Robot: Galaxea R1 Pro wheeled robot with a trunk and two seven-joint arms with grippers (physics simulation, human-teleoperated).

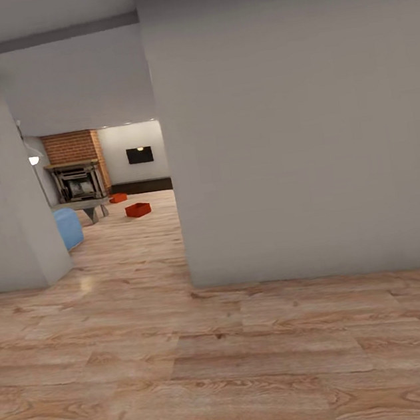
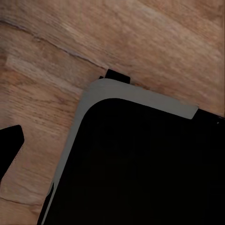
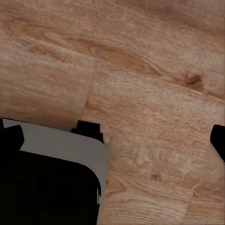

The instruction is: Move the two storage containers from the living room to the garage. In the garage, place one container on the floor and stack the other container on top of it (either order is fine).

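Two storage containers, small orange-red open bins, sit far ahead on the living room's light wood plank floor. One storage container [image 1: 138,210] is nearer, the other [image 1: 118,197] lies close to the red brick fireplace [image 1: 77,169]. In the right wrist view my right gripper [image 3: 115,140] is open, its dark fingertips at both picture edges with bare planks between them. In the left wrist view my left gripper [image 2: 112,140] shows one dark fingertip [image 2: 9,145] far out at the edge, so it reads as open and holds nothing. Both grippers hang above the floor beside my black, grey-rimmed base [image 2: 140,164].
A large pale grey wall block [image 1: 298,123] fills the right, its corner near the middle. Another grey wall [image 1: 0,201] stands at the left. The passage between them leads to a blue sofa [image 1: 69,227] and a low table [image 1: 88,204]. Wood plank floor [image 1: 227,369] lies ahead.
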